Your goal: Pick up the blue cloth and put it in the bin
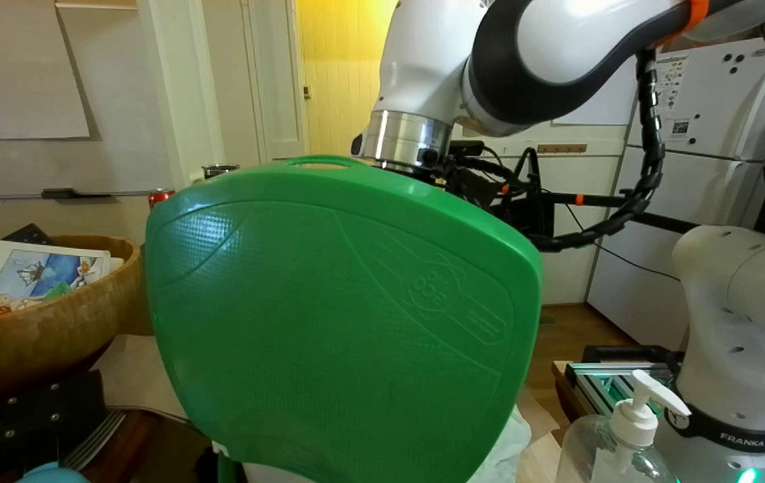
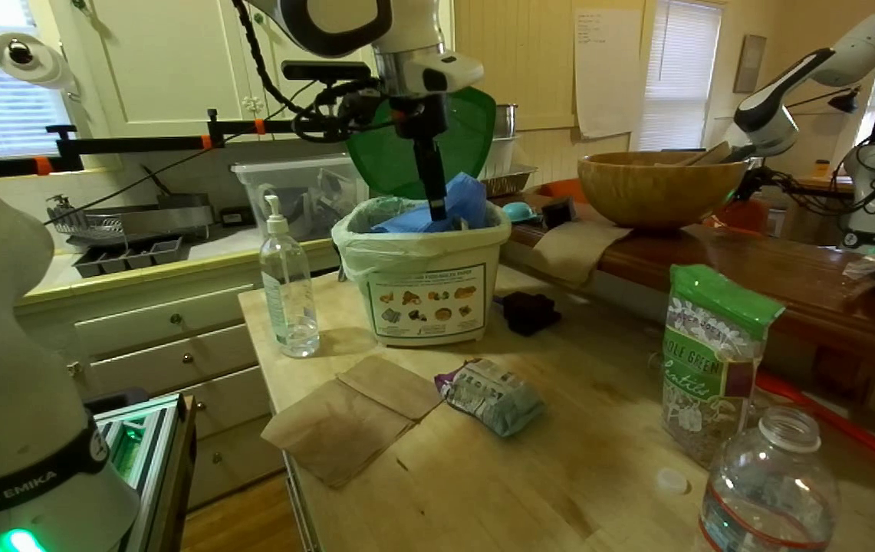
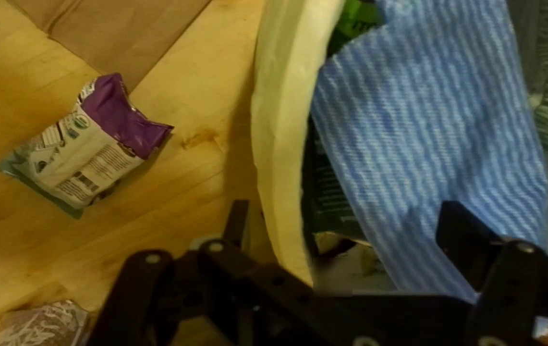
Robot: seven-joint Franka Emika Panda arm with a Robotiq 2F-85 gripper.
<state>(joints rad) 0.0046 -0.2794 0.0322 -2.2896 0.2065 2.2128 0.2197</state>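
The bin (image 2: 425,303) stands on the wooden table, a whitish tub with a pale liner over its rim. Its green lid (image 1: 342,302) is raised and hides the inside in that exterior view. Inside the bin the blue cloth (image 2: 468,201) lies over other packaging, part of it rising above the rim. Seen from the wrist, the striped cloth (image 3: 427,120) spreads beside the bin's yellowish edge (image 3: 281,125). My gripper (image 3: 346,214) is open, its fingers wide apart over the rim and the cloth. One finger (image 3: 466,235) overlaps the cloth; whether it touches, I cannot tell.
A pump bottle (image 2: 289,291) stands beside the bin. In front lie brown paper (image 2: 353,422) and a snack bag (image 2: 491,395). A dark bunched item (image 2: 529,313), a lentil bag (image 2: 713,368), a clear bottle (image 2: 767,491) and a wooden bowl (image 2: 659,188) are on the other side.
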